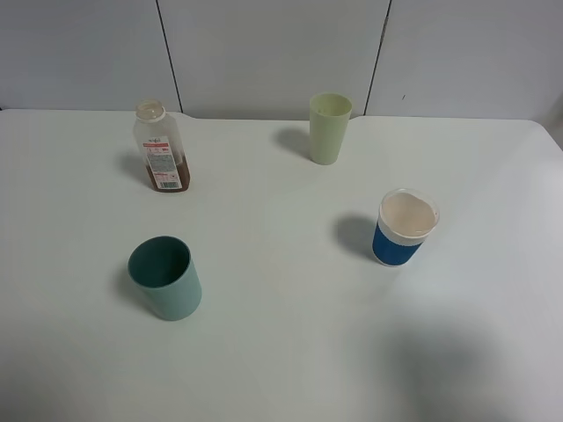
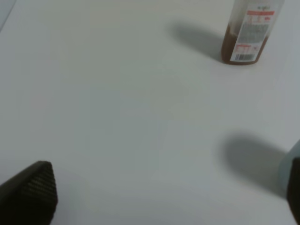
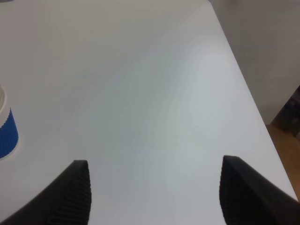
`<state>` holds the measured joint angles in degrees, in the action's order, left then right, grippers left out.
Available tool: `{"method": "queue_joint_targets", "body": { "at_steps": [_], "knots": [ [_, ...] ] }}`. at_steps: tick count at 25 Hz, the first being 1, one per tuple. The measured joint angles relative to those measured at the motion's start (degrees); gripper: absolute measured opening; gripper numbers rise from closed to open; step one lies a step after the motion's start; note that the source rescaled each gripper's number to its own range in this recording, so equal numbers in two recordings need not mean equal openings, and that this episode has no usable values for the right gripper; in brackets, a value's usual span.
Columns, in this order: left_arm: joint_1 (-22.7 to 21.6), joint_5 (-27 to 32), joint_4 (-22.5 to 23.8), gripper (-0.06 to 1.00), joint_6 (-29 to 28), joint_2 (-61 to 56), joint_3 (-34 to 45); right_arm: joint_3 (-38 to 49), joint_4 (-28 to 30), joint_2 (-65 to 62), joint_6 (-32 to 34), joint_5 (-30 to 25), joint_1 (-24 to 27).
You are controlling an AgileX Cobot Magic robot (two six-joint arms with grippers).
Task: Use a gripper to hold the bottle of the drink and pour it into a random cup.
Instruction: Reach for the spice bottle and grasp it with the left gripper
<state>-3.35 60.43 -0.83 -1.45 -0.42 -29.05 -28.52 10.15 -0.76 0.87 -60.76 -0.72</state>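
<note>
The white tabletop [image 1: 281, 352] carries four things, well apart, and no arm shows in the high view, so the task stands at its very start: the reach for the bottle is not yet made. The teal cup [image 1: 165, 278] sits near left, the green cup [image 1: 330, 127] far centre, and the blue cup [image 1: 405, 230], with its white upper band, stands upright at the right and looks empty. The bottle [image 1: 161, 149] stands upright at the far left, with only a shallow layer of reddish-brown drink [image 1: 169, 178] at its bottom. The left gripper [image 2: 170, 166] hangs over bare tabletop with its dark ribbed jaws spread wide and nothing between them, the bottle ahead of it and off to one side. The right gripper [image 3: 155, 161] is likewise spread and empty, with the blue cup just at the edge of its view. The left one looks better placed. Next it needs to line up on the bottle, straddle the body, close firmly, then lift — a slow tilt over the blue cup follows.
</note>
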Motion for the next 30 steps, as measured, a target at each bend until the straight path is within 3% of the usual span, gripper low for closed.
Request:
{"method": "queue_joint_targets", "body": {
  "at_steps": [30],
  "knots": [
    [0.0,0.0,0.0,1.0,0.0,0.0,0.0,0.0,0.0,0.0,0.0,0.0,0.0]
  ]
}}
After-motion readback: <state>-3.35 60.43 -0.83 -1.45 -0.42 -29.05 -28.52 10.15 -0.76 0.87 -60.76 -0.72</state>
